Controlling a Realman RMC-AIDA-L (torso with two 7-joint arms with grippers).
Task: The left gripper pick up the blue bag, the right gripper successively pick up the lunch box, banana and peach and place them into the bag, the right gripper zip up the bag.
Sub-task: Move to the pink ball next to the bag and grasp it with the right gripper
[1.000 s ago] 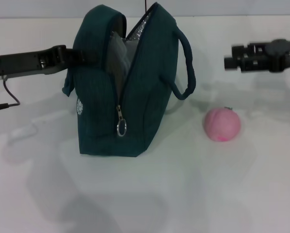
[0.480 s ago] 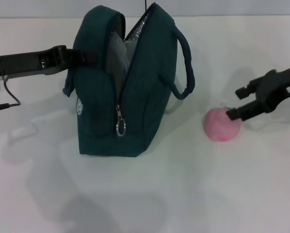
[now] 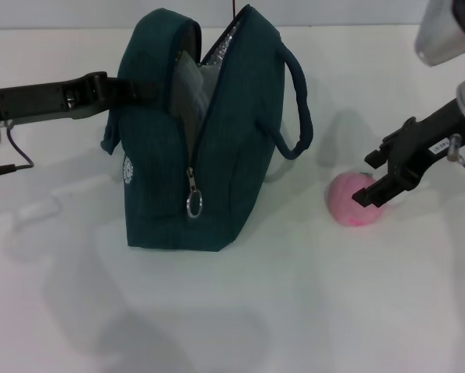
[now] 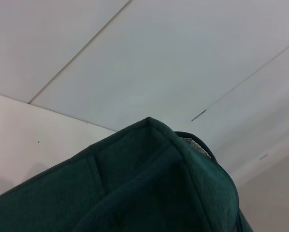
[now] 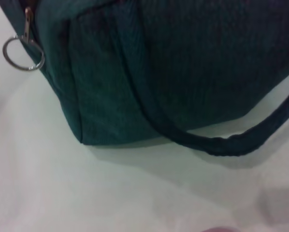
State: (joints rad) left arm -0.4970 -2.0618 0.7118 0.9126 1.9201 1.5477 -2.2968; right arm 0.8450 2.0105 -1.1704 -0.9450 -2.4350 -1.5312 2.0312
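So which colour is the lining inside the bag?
Silver; the lining of the blue bag shows best in the head view.

bare lab-like room, white table (image 3: 310,311), plain panelled wall (image 4: 149,63)

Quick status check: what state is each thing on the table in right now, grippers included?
Blue bag: upright on the table, zipper open.
Peach: on the table, outside the bag.
Left gripper: holding the bag's top edge.
Right gripper: open, fingers above the peach.
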